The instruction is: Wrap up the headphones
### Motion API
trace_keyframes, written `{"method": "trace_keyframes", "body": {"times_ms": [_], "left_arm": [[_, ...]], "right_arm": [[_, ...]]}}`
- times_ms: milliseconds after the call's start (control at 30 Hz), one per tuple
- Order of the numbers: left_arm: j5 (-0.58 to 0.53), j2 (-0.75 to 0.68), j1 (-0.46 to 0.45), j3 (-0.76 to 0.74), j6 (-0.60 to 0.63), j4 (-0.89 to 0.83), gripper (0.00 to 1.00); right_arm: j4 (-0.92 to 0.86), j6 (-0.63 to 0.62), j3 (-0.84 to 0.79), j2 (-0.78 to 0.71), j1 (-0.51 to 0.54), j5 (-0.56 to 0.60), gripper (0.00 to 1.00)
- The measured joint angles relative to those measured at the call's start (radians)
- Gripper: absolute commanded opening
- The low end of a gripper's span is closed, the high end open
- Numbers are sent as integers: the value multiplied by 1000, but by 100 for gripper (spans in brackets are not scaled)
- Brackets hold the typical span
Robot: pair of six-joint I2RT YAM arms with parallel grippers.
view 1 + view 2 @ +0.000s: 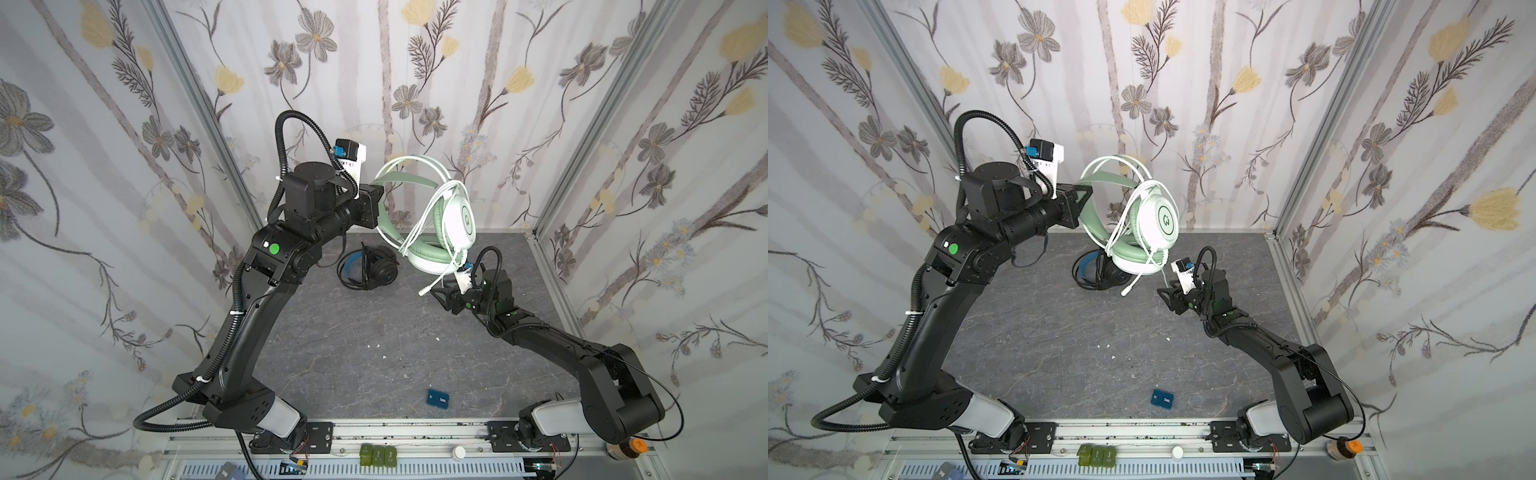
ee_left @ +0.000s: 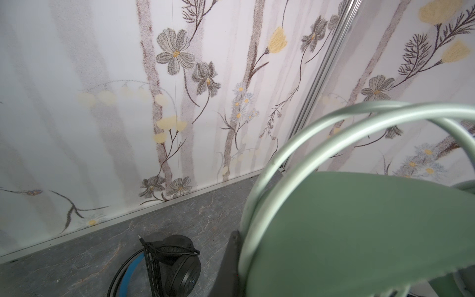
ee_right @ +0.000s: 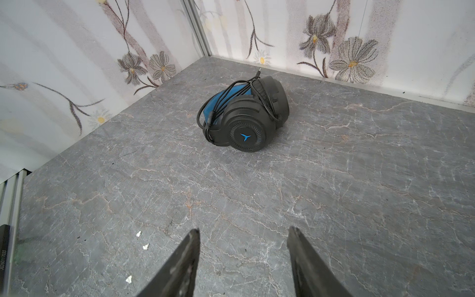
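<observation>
Glossy plastic mint headset, matt black headset, stone-look tabletop.

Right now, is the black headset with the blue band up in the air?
No, the black headset with the blue inner band lies on the grey stone-patterned table, with nothing holding it.

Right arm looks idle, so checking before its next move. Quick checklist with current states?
1. Left tool shut on the mint headset at its headband: ok.
2. The mint headset hangs clear of the table: ok.
3. Right tool open and empty: ok.
4. Pale cable looped over band and cups: ok. Whether its end is secured: cannot tell.
5. Black headset on the table, its cable wound around it: ok.
6. Right tool apart from the black headset: ok.
</observation>
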Motion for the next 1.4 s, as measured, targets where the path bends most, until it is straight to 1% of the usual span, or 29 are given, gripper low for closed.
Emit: {"method": "trace_keyframes", "body": {"times_ms": [500, 667, 733, 833, 1000, 1100, 1233, 1400], "left_arm": [[-5, 0, 8, 0, -8, 0, 0], [-31, 0, 13, 0, -16, -4, 0], [-42, -2, 15, 0, -18, -5, 0], [-47, -6, 17, 0, -19, -5, 0], [-47, -14, 21, -8, -28, -5, 0], [-47, -20, 24, -19, -37, -5, 0], [-47, -27, 28, -26, -45, -5, 0], [-47, -29, 34, -29, -50, -5, 0]], "right_arm": [[-2, -5, -32, 19, -7, 0, 56], [-3, -10, -45, 18, -8, 0, 54], [-3, -12, -48, 18, -8, 0, 51], [-6, -13, -49, 18, -8, 0, 44], [-8, -14, -45, 19, -9, -1, 24], [-8, -20, -42, 19, -9, -3, 16], [-10, -24, -42, 19, -9, -6, 8], [-38, -28, -42, 15, -9, -3, 4]]}}
